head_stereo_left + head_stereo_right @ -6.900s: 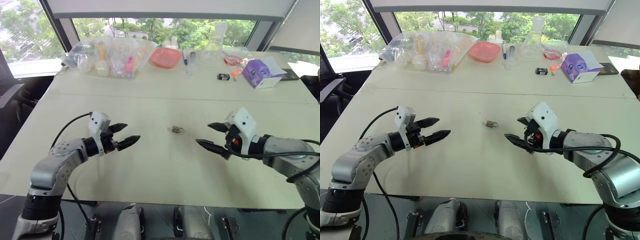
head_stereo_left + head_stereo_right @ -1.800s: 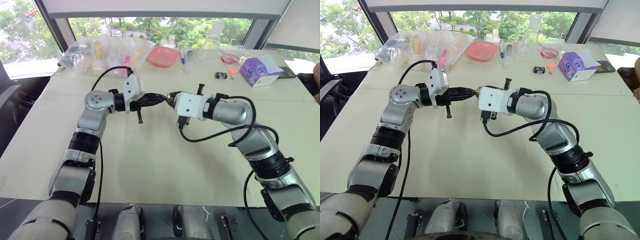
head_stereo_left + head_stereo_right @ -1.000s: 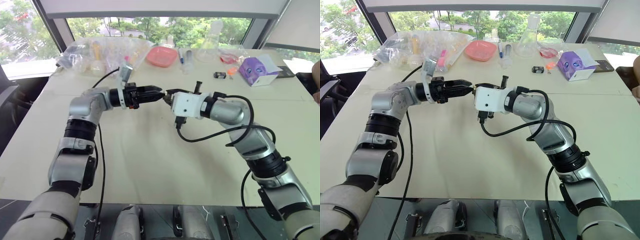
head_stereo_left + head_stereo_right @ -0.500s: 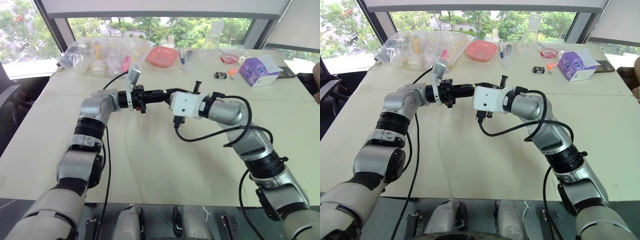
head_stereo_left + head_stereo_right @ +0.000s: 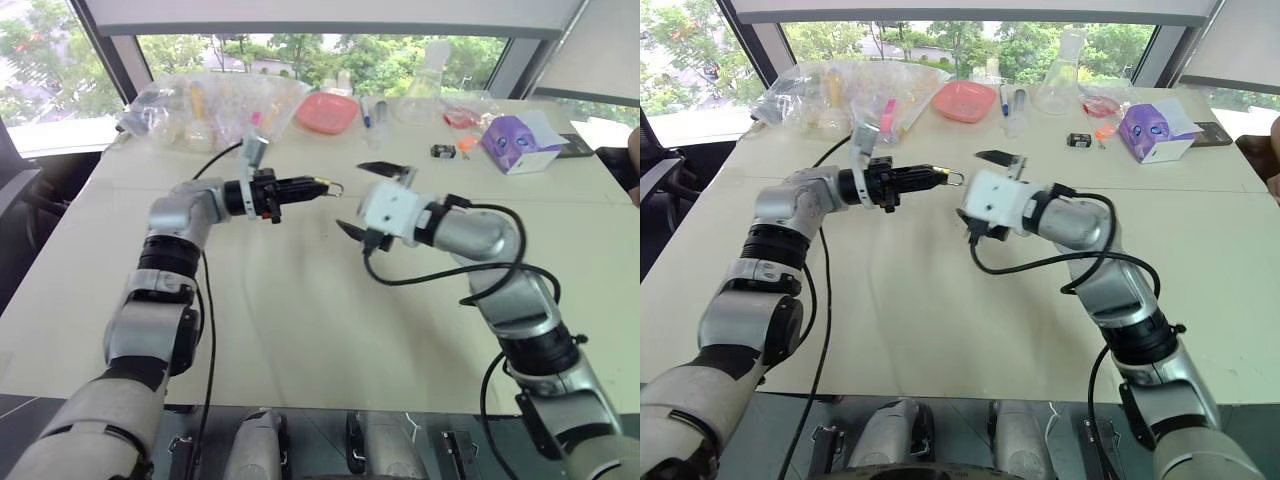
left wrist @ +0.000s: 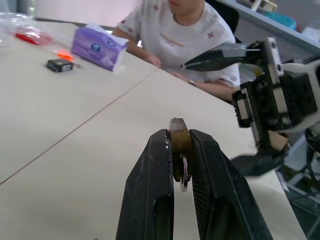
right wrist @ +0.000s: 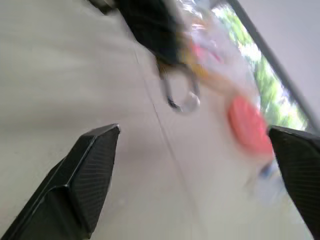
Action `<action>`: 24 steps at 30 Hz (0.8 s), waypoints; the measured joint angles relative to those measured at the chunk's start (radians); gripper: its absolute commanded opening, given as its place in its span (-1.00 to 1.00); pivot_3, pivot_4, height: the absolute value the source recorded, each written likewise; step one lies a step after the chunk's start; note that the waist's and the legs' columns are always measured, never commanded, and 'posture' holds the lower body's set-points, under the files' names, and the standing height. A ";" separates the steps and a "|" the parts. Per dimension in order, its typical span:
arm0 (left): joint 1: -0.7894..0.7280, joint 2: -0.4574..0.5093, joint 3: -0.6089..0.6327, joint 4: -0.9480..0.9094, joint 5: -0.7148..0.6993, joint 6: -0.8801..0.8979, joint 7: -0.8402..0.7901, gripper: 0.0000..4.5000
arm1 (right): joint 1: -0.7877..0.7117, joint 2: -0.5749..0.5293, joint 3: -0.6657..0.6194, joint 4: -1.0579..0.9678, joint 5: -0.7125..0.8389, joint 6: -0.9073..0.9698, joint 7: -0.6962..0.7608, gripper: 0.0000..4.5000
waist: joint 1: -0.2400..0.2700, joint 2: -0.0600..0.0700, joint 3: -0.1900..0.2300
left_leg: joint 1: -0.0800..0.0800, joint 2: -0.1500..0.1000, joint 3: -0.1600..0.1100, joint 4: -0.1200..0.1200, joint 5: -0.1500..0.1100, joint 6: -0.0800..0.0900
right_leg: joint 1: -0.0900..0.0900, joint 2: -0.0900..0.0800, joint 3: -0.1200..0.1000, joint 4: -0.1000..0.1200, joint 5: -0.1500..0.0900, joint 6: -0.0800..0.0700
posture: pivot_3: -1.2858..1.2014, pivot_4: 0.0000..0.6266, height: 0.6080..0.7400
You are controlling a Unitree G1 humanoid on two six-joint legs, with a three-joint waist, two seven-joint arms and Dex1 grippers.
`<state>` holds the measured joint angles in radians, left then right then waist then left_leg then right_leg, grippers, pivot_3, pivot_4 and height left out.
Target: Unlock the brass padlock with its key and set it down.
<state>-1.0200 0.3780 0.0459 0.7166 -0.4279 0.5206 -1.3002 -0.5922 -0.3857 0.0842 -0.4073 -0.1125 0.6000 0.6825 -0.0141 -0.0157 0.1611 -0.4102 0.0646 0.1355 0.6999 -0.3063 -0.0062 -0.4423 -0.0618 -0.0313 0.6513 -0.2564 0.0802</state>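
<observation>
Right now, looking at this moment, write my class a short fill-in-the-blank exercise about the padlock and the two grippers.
1. The brass padlock is pinched by the ____ gripper.
2. The right gripper has its fingers ____.
3. The padlock is held ____ the table, not resting on it.
4. The purple box sits on the robot's ____ side.

Missing words: left; open; above; right

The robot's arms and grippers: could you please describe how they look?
Both arms are silver-grey metal segments with black joints and loose black cables. Each wrist carries a white boxy housing. The left gripper and right gripper each have two black, tapering fingers.
</observation>
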 measured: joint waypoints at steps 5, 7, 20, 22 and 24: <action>0.011 -0.014 0.006 -0.072 -0.028 0.045 0.000 -1.00 | -0.045 0.035 -0.030 -0.091 0.056 0.133 -0.070 0.99 | 0.001 0.000 0.000 | 0.000 0.000 -0.001 0.000 0.000 -0.001 | 0.001 0.000 0.000 0.000 0.000 0.000 | 0.03 -0.52 0.89; 0.025 -0.014 0.009 -0.098 -0.039 0.061 0.002 -1.00 | -0.044 0.032 -0.019 -0.084 0.057 0.144 -0.087 0.99 | 0.001 0.000 0.000 | 0.000 0.000 -0.001 0.000 0.000 -0.001 | 0.001 0.000 0.000 0.000 0.000 0.000 | 0.03 -0.52 0.89; 0.103 -0.001 0.006 -0.276 -0.063 0.150 0.009 -1.00 | -0.044 0.012 0.039 -0.002 0.082 0.123 -0.125 0.99 | -0.001 0.000 0.000 | 0.000 0.000 -0.001 -0.001 0.000 -0.001 | 0.000 0.000 0.000 0.000 0.000 0.000 | 0.03 -0.52 0.89; 0.109 0.003 0.005 -0.288 -0.063 0.156 0.010 -1.00 | -0.044 0.012 0.041 -0.002 0.094 0.133 -0.125 0.99 | -0.001 0.000 0.000 | 0.000 0.000 -0.001 0.000 0.000 -0.001 | 0.000 0.000 0.000 0.000 0.000 0.000 | 0.03 -0.52 0.89; 0.110 0.006 0.005 -0.288 -0.063 0.163 0.009 -1.00 | -0.044 0.014 0.038 -0.003 0.107 0.149 -0.127 0.99 | 0.002 0.000 0.000 | 0.000 0.000 -0.001 0.000 0.000 -0.001 | 0.001 0.000 0.000 0.000 0.000 0.000 | 0.03 -0.52 0.89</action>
<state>-0.9099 0.3837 0.0506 0.4283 -0.4907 0.6838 -1.2908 -0.6361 -0.3715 0.1223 -0.4099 -0.0050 0.7492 0.5553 -0.0120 -0.0156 0.1610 -0.4101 0.0642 0.1345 0.6995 -0.3060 -0.0068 -0.4417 -0.0618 -0.0315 0.6510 -0.2565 0.0801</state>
